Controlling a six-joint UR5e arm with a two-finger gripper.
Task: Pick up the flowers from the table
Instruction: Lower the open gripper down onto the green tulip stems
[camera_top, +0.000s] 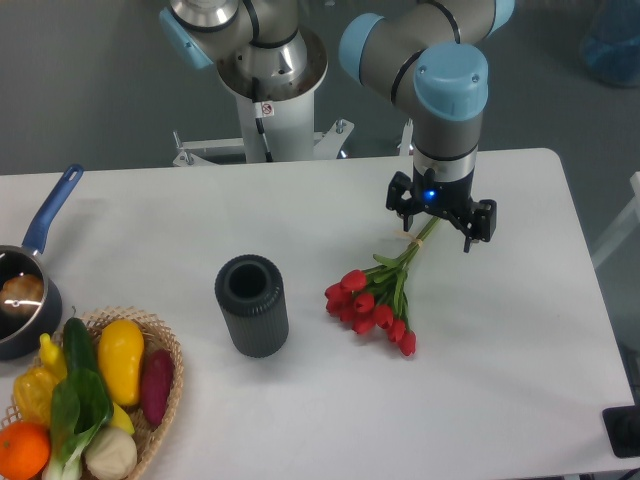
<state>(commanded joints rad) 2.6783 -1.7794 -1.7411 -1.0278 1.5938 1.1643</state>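
The flowers (375, 300) are a small bunch of red tulips lying flat on the white table (520, 330), right of centre. The buds point to the lower left and the green stems run up to the right. My gripper (440, 222) points straight down over the stem ends, well above the table. Its two black fingers (478, 225) stand wide apart, above the stems, and do not press on them. The wrist hides the very tips of the stems.
A black ribbed cylinder (252, 305) stands upright left of the flowers. A wicker basket (170, 350) with vegetables and fruit sits at the front left corner. A blue-handled pot (25, 290) is at the left edge. The robot base (265, 80) is behind the table.
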